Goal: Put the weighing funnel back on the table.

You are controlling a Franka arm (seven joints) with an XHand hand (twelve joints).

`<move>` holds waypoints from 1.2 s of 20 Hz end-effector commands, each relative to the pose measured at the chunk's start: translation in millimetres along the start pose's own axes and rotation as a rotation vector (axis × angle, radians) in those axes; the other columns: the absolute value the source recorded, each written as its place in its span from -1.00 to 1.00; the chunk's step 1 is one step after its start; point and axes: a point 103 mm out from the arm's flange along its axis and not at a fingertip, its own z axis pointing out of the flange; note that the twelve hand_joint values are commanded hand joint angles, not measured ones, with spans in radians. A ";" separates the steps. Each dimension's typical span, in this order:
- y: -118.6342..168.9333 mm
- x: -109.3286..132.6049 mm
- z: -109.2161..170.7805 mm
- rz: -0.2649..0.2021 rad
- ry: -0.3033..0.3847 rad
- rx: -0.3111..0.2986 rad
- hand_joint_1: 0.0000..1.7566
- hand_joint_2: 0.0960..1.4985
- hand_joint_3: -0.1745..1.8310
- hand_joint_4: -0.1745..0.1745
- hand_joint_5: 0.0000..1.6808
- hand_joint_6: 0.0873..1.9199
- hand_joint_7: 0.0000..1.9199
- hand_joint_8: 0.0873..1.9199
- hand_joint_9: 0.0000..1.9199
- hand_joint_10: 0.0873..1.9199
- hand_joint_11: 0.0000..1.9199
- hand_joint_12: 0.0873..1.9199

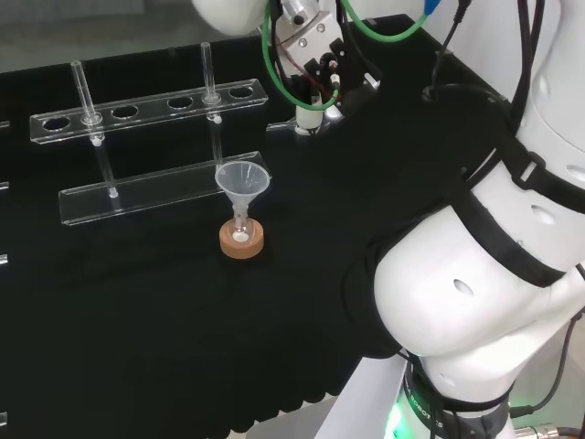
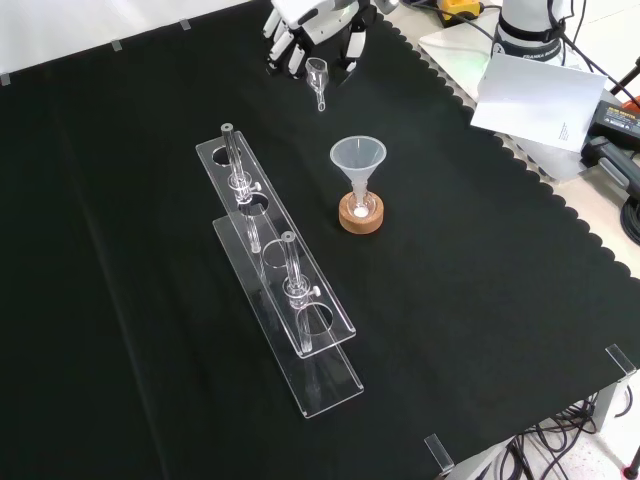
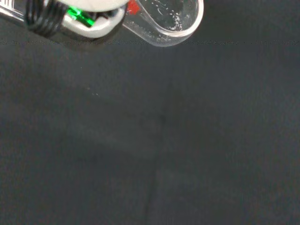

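Hand [image 2: 308, 25] is high above the table at the cloth's [image 2: 120, 250] far edge in the front view. Weighing funnel [image 2: 318, 72] sits just beneath it, stem pointing toward the big funnel [image 2: 358, 160]. The hand grips it; it's not resting on the cloth.

Bright, even light falls from overhead. The black cloth [image 2: 120, 250] around the funnel [image 2: 358, 160] stays matte, with shadows barely visible. The funnel's rim and the clear rack [image 2: 278, 235] beside it gleam, and the weighing funnel [image 3: 168, 23] carries small glints.
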 end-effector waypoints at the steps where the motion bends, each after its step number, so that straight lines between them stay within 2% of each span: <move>1: 0.8 -6.4 5.7 0.010 0.037 0.010 0.24 -0.15 -0.17 1.00 0.41 -0.19 -0.43 -0.40 -0.03 -0.73 -0.22 0.08; 5: 2.3 -9.4 5.3 0.020 0.038 0.010 0.24 -0.15 -0.17 1.00 0.41 -0.19 -0.43 -0.40 -0.03 -0.73 -0.22 0.08; 6: 1.1 -3.6 1.6 0.030 0.026 0.004 0.24 -0.15 -0.17 1.00 0.41 -0.19 -0.43 -0.40 -0.03 -0.73 -0.22 0.08; 9: 3.0 -2.7 0.3 0.030 0.043 0.004 0.24 -0.15 -0.17 1.00 0.41 -0.19 -0.43 -0.40 -0.03 -0.73 -0.22 0.08; 14: 26.3 -20.6 7.9 0.012 0.053 0.018 0.24 -0.15 -0.17 1.00 0.41 -0.19 -0.43 -0.40 -0.03 -0.73 -0.22 0.08; 24: 70.5 -57.6 36.8 0.035 0.095 0.041 0.24 -0.15 -0.17 1.00 0.41 -0.19 -0.43 -0.40 -0.03 -0.73 -0.22 0.08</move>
